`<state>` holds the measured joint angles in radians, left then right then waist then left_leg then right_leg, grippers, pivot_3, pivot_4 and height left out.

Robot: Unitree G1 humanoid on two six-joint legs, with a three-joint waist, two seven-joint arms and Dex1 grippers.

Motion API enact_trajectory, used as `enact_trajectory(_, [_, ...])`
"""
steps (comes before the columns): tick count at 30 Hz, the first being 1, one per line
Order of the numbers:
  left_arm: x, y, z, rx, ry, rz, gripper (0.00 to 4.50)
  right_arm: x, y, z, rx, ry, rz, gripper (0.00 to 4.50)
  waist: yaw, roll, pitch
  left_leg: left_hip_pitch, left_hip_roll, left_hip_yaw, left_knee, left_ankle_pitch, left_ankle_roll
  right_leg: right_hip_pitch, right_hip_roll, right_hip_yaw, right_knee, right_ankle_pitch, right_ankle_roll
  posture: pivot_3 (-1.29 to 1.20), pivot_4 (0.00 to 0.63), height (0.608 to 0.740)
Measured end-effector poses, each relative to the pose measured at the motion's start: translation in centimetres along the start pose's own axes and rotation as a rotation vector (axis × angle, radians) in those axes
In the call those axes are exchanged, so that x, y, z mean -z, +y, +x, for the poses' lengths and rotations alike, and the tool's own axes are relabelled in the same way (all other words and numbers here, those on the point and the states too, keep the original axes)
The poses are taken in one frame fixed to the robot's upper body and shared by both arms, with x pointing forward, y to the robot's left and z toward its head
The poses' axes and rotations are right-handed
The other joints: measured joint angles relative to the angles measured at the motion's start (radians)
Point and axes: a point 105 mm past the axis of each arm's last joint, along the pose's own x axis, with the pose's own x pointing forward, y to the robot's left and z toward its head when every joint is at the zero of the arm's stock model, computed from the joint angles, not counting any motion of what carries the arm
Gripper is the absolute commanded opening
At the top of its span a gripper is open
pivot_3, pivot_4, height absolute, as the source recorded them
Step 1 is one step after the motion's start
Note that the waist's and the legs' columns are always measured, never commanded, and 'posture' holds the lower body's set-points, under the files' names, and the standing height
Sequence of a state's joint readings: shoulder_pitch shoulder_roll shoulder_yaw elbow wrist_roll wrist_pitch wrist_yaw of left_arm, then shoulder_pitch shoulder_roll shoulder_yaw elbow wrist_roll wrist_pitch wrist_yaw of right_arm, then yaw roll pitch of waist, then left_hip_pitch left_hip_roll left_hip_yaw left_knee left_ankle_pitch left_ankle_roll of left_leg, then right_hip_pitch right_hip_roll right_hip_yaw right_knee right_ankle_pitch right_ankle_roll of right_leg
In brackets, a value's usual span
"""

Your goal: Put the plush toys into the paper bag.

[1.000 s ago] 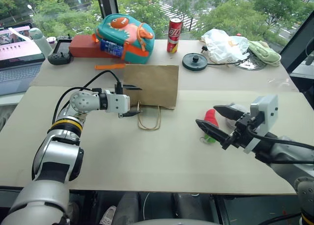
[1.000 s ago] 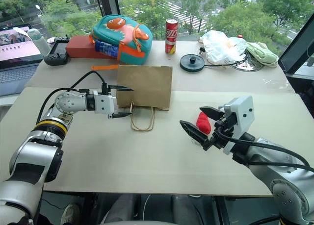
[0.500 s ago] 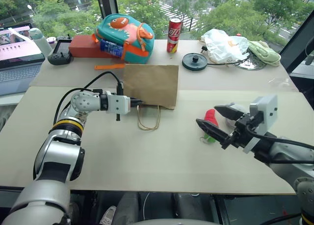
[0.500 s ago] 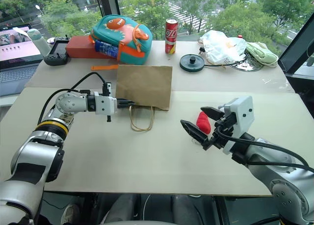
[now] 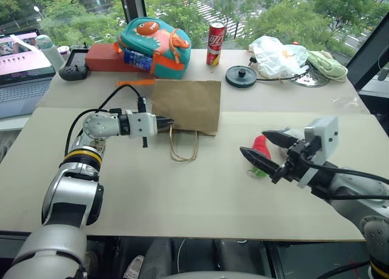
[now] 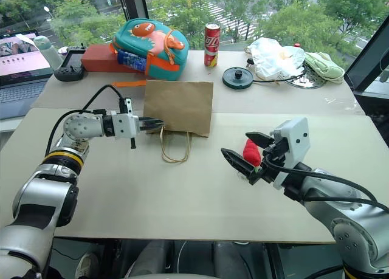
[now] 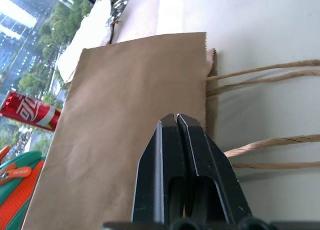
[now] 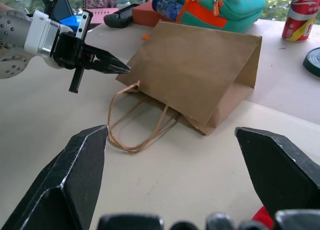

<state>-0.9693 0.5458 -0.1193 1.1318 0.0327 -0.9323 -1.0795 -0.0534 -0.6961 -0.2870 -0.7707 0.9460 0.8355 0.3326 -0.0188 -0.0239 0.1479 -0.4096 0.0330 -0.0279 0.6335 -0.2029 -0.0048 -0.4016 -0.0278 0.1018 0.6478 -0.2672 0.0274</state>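
The brown paper bag (image 6: 179,107) lies flat on the table with its cord handles (image 6: 176,150) toward me. My left gripper (image 6: 161,124) is shut, its tips over the bag's near left corner by the mouth; in the left wrist view the fingers (image 7: 176,140) press together over the brown paper (image 7: 110,115), with no paper visible between them. A red plush toy with green parts (image 5: 261,146) lies on the table at the right. My right gripper (image 6: 236,143) hovers open, level, well above the table, with the toy below its right finger. A sliver of the red toy (image 8: 262,216) shows in the right wrist view.
Along the far edge stand a teal-and-orange backpack (image 6: 151,41), a red can (image 6: 212,36), a black round disc (image 6: 237,77), a white plastic bag (image 6: 275,55) and a pale green cloth (image 6: 322,65). A laptop (image 6: 21,66) and a controller (image 6: 68,65) sit far left.
My left gripper went from open to shut at the bag's corner and rose slightly. The right gripper stayed open in the same place; the bag and toy have not shifted.
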Motion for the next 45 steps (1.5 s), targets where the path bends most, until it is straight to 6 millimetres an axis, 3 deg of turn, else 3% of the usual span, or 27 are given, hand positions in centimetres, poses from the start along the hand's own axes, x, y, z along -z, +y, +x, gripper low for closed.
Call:
enact_trajectory(5, [0.0, 2.8, -2.0, -0.142, -0.039, -0.166, 0.11, 0.1, -0.1, 0.1, 0.013, -0.006, 0.009, 4.5, -0.003, 0.0, 0.0, 0.0, 0.0, 0.0, 0.0, 0.0, 0.0, 0.0, 0.0, 0.0, 0.0, 0.0, 0.0, 0.0, 0.15, 0.739])
enact_trajectory(10, [1.4, 0.4, -3.3, -0.048, 0.026, -0.195, 0.11, 0.9, 0.1, 0.2, 0.026, -0.006, 0.035, 4.5, -0.007, 0.001, 0.0, 0.001, 0.001, -0.001, 0.0, 0.0, 0.0, 0.0, 0.0, -0.001, 0.001, 0.0, 0.0, 0.0, 0.15, 0.739])
enact_trajectory(11, [1.5, -0.1, -3.1, -0.022, 0.035, -0.195, 0.61, 0.9, 0.2, 0.3, 0.024, -0.01, 0.036, 4.5, -0.006, 0.001, 0.0, 0.001, 0.001, -0.001, 0.001, 0.0, 0.0, 0.0, 0.001, -0.001, 0.001, 0.0, 0.0, 0.0, 0.15, 0.739])
enact_trajectory(21, [1.5, -1.5, -2.1, 0.179, 0.112, 0.004, 4.09, 1.3, 0.6, 0.7, 0.047, -0.025, 0.048, 4.5, 0.001, 0.001, 0.0, 0.001, 0.0, -0.001, 0.001, 0.0, 0.0, 0.002, 0.001, -0.001, 0.0, 0.0, 0.0, 0.0, 0.15, 0.739])
enact_trajectory(30, [1.6, -3.6, 0.2, 0.234, 0.122, 0.144, 4.09, 0.9, 1.7, 0.1, 0.045, -0.042, 0.031, 4.5, 0.001, 0.001, 0.0, 0.001, 0.0, -0.002, 0.001, 0.0, 0.0, 0.002, 0.0, -0.001, 0.0, 0.0, 0.0, 0.0, 0.15, 0.739])
enact_trajectory(39, [1.8, -3.9, 1.8, 0.159, 0.128, 0.196, 4.09, 0.1, 2.2, -0.2, 0.04, -0.062, 0.019, 4.5, 0.002, 0.001, -0.001, 0.001, 0.0, -0.002, 0.001, 0.0, 0.0, 0.002, 0.0, -0.002, 0.0, 0.0, 0.0, 0.0, 0.15, 0.739])
enact_trajectory(40, [1.8, -3.9, 1.9, 0.154, 0.127, 0.194, 3.55, 0.1, 2.3, -0.2, 0.038, -0.063, 0.023, 4.5, 0.002, 0.001, -0.001, 0.001, 0.0, -0.002, 0.001, 0.0, 0.0, 0.002, 0.0, -0.002, 0.0, 0.0, 0.0, 0.0, 0.15, 0.739])
enact_trajectory(41, [1.8, -3.9, 1.9, 0.149, 0.126, 0.192, 3.46, 0.1, 2.3, -0.2, 0.038, -0.063, 0.024, 4.5, 0.001, 0.001, -0.001, 0.001, 0.0, -0.002, 0.001, 0.0, 0.0, 0.002, 0.0, -0.002, 0.0, 0.0, 0.0, 0.0, 0.15, 0.739])
enact_trajectory(45, [1.7, -3.8, 2.0, 0.144, 0.123, 0.2, 1.93, 0.1, 2.2, -0.2, 0.044, -0.061, 0.027, 4.5, 0.001, 0.001, -0.001, 0.002, 0.0, -0.002, 0.001, 0.0, 0.0, 0.003, 0.0, -0.002, 0.0, 0.0, 0.0, 0.0, 0.15, 0.739])
